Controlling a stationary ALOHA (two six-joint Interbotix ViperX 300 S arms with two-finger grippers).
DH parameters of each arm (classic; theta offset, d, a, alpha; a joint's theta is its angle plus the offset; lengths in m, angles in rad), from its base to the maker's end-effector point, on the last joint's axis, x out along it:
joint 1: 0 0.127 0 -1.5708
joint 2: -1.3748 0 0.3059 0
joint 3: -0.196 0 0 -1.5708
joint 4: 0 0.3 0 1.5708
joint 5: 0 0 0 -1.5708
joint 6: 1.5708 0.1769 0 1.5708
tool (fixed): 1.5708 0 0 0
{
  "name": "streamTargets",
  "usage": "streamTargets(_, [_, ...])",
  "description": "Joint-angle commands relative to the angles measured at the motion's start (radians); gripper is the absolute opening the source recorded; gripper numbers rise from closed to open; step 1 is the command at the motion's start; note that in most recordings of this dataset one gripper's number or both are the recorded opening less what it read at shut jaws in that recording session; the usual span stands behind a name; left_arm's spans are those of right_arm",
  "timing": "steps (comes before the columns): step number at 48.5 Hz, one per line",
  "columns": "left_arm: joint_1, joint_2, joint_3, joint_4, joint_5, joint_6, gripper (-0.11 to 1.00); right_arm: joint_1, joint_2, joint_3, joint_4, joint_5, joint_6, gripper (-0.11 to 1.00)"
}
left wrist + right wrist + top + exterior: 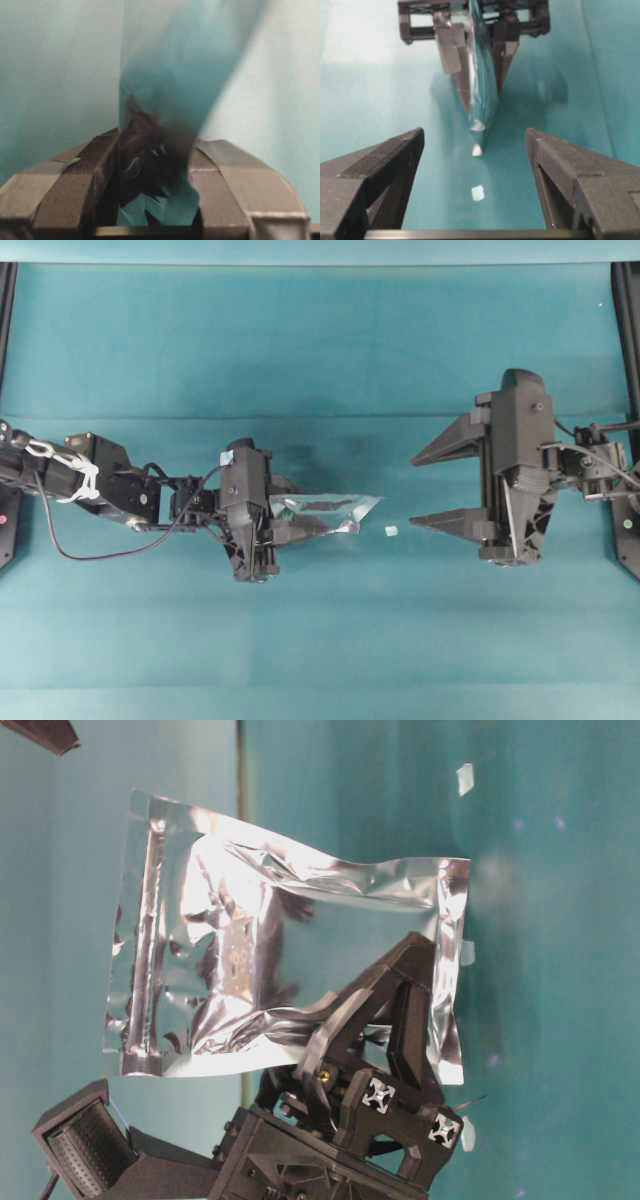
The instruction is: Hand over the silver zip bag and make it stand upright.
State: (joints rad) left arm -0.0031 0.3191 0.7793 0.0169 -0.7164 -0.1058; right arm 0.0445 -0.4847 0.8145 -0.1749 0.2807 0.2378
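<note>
Right wrist view, near to far: right gripper (475,150) jaws spread wide, nothing between them, touching nothing. Just beyond its tips a tiny white scrap (478,192) lies on the teal table (370,75). Farther on, the silver zip bag (482,85) stands edge-on, clamped between the left gripper's (477,50) fingers. Overhead: bag sits left of centre, free end pointing right toward the open right gripper, well apart from it. Table-level view: bag held upright on the table, crinkled, gripped at one end.
</note>
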Motion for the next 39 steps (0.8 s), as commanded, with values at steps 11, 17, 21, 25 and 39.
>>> streamTargets(11, [-0.002, -0.005, -0.020, 0.005, -0.002, 0.002, 0.30, 0.000, -0.012, 0.000, 0.003, -0.012, 0.012, 0.91])
streamTargets(17, [-0.002, -0.005, -0.020, 0.003, -0.002, 0.002, 0.30, 0.000, -0.012, 0.000, 0.005, -0.011, 0.012, 0.91])
streamTargets(21, [-0.002, -0.005, -0.020, 0.003, -0.002, 0.002, 0.30, 0.000, -0.012, -0.002, 0.005, -0.009, 0.012, 0.91])
streamTargets(25, [-0.002, -0.005, -0.020, 0.003, 0.000, 0.002, 0.30, 0.000, -0.012, 0.000, 0.005, -0.008, 0.012, 0.91])
streamTargets(39, [-0.002, -0.005, -0.020, 0.005, -0.002, 0.002, 0.30, 0.000, -0.012, 0.003, 0.005, -0.008, 0.012, 0.91])
